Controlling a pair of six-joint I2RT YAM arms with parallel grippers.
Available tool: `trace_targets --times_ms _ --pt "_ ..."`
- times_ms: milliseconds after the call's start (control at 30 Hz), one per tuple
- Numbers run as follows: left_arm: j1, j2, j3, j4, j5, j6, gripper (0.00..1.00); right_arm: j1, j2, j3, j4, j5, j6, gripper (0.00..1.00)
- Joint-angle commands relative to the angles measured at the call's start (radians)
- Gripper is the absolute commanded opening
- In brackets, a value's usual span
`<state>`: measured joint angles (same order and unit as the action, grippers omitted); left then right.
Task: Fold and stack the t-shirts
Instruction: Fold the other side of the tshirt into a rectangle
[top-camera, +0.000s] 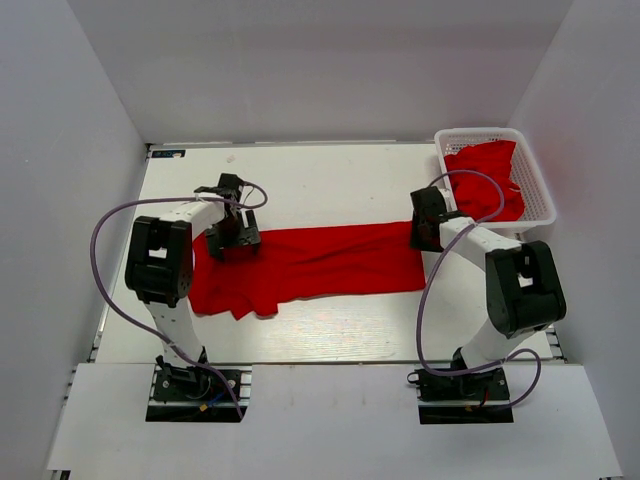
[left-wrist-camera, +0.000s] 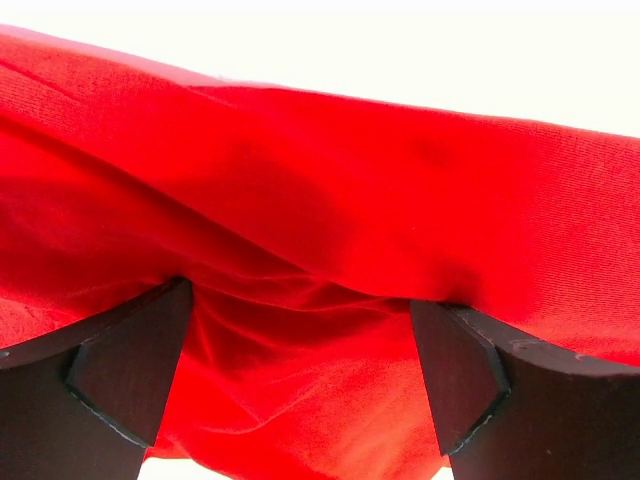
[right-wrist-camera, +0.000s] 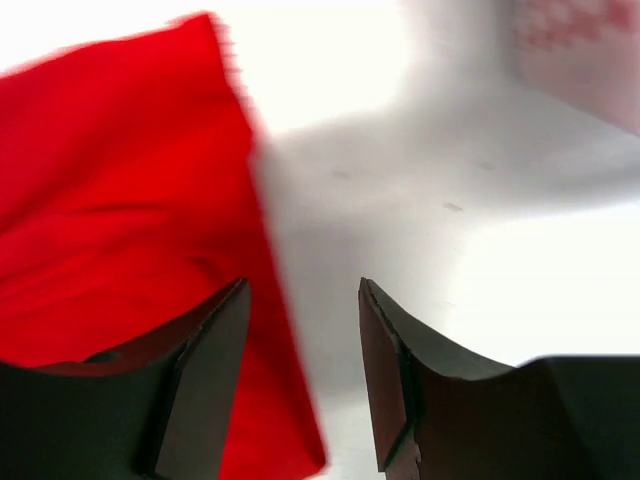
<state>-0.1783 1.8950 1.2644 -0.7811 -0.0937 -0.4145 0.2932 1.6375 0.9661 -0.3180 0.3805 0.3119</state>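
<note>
Jaws on the left gripper (left-wrist-camera: 300, 365) are spread wide with a hump of red cloth bulging between them, nothing pinched yet. Jaws on the right gripper (right-wrist-camera: 302, 290) are parted too, straddling the right edge of the t-shirt (top-camera: 320, 262), which lies as a long strip across the middle of the table (top-camera: 330, 180). Imo each end should bite through all the layers before any lift, and both arms should move together so the strip doesn't twist. The white lattice basket (top-camera: 480, 133) at the far right corner holds a crumpled red heap (top-camera: 485, 175). Can't tell how many shirts that is.
</note>
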Motion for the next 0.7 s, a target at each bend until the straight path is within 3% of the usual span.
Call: trace_targets --times_ms 0,67,100,300,400,667 --pt "0.017 0.035 0.027 0.032 -0.057 0.011 1.00 -0.014 -0.019 -0.004 -0.078 0.173 0.079 0.54" --pt "0.017 0.035 0.036 0.032 -0.057 0.023 1.00 -0.020 -0.037 0.014 -0.055 0.115 0.063 0.54" --pt "0.017 0.035 0.036 0.032 -0.057 0.023 1.00 -0.019 -0.059 0.023 -0.044 0.088 0.018 0.59" --pt "0.017 0.026 0.046 0.051 -0.028 0.042 1.00 -0.006 -0.117 0.084 0.137 -0.350 -0.111 0.63" --pt "0.017 0.016 0.055 0.051 -0.028 0.042 1.00 0.004 -0.061 0.140 0.143 -0.458 -0.166 0.64" --pt "0.017 0.016 0.073 0.042 -0.028 0.042 1.00 0.027 0.136 0.284 0.140 -0.497 -0.149 0.64"
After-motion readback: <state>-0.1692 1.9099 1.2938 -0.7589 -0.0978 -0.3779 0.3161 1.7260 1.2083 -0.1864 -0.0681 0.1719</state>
